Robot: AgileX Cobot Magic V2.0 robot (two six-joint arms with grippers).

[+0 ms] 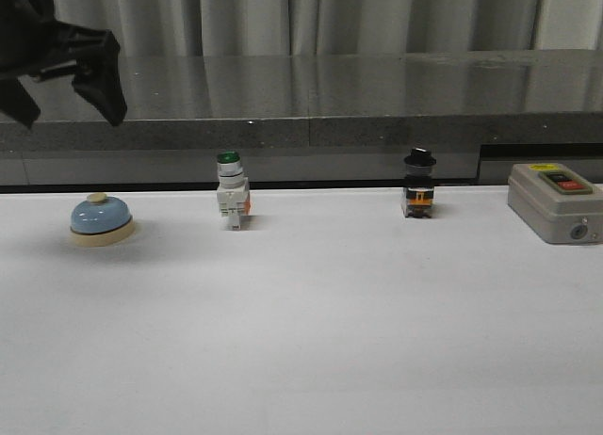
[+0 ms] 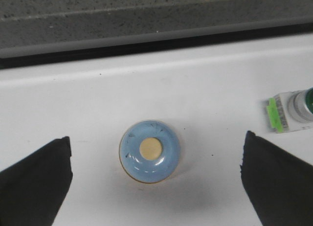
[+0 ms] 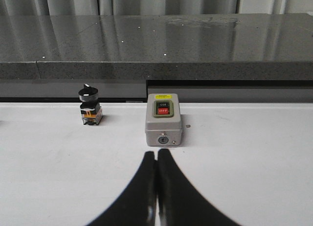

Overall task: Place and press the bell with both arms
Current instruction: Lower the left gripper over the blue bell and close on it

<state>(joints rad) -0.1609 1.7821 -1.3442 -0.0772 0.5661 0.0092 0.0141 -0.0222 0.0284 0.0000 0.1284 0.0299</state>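
Observation:
The light-blue bell [image 1: 101, 219] with a cream base and cream button stands on the white table at the left. In the left wrist view the bell [image 2: 149, 151] lies straight below, between my two wide-apart fingers. My left gripper [image 1: 71, 82] hangs open and empty high above the bell; in its own view the left gripper [image 2: 154, 174] straddles it without touching. My right gripper [image 3: 156, 155] is shut and empty, high over the table in front of the grey box. It does not show in the front view.
A green-capped white push-button switch [image 1: 232, 191] stands right of the bell and shows in the left wrist view [image 2: 291, 109]. A black-knobbed switch [image 1: 419, 184] and a grey box with red and black buttons [image 1: 556, 201] stand further right. A dark stone ledge [image 1: 311, 105] runs behind.

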